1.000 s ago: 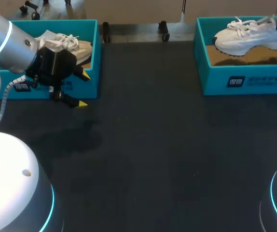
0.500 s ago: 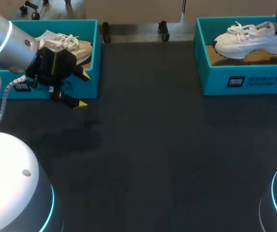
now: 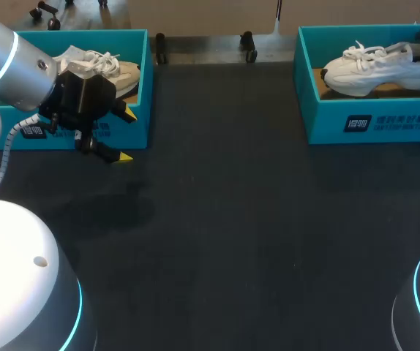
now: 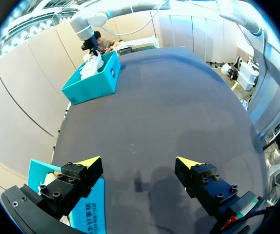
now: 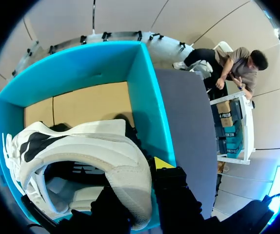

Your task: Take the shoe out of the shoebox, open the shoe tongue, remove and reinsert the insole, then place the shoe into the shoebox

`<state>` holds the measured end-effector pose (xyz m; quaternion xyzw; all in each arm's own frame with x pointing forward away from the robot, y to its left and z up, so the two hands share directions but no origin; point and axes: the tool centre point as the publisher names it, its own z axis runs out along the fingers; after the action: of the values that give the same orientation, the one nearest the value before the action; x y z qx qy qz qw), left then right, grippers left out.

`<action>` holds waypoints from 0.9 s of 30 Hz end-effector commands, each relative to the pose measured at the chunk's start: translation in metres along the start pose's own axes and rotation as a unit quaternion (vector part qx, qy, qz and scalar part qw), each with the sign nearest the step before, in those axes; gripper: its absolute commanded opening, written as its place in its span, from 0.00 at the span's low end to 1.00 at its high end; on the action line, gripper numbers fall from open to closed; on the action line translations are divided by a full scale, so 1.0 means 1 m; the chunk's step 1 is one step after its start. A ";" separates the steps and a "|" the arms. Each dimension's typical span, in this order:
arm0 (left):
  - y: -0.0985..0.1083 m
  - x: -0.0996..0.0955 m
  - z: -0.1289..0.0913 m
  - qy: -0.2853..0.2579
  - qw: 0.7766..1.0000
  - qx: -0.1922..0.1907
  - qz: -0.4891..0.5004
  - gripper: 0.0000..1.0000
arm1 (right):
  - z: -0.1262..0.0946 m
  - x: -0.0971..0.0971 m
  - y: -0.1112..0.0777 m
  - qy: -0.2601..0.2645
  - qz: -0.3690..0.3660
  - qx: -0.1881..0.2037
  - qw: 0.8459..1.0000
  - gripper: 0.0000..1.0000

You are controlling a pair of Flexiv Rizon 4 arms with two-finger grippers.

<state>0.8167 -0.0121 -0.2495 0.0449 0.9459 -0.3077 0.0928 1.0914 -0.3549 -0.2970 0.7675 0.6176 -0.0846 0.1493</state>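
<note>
Lowered since a second ago, the shoe (image 3: 375, 67) sits deeper in the box (image 3: 371, 124) at upper right, its heel pinched between the right fingers (image 5: 163, 165). The left fingers (image 4: 81, 173) gape wide, empty, over the desk (image 3: 232, 219).

Looking down from behind over the whole table (image 3: 232, 219); low from the left wrist toward the far shoebox (image 4: 98, 83); close above that shoebox from the right wrist.
</note>
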 end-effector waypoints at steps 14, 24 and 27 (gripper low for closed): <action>0.000 0.001 -0.001 -0.001 1.000 -0.002 0.000 1.00 | 0.017 0.009 0.001 -0.002 -0.009 0.013 1.000 0.00; 0.000 0.001 -0.001 -0.001 1.000 -0.002 0.000 1.00 | 0.021 0.007 -0.005 -0.007 -0.008 0.017 1.000 0.00; 0.000 0.001 -0.001 -0.001 1.000 -0.002 0.000 1.00 | 0.021 0.006 -0.011 -0.005 -0.008 0.018 1.000 0.00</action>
<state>0.8167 -0.0121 -0.2495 0.0449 0.9459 -0.3077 0.0928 1.0875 -0.3549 -0.3217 0.7647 0.6209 -0.1041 0.1374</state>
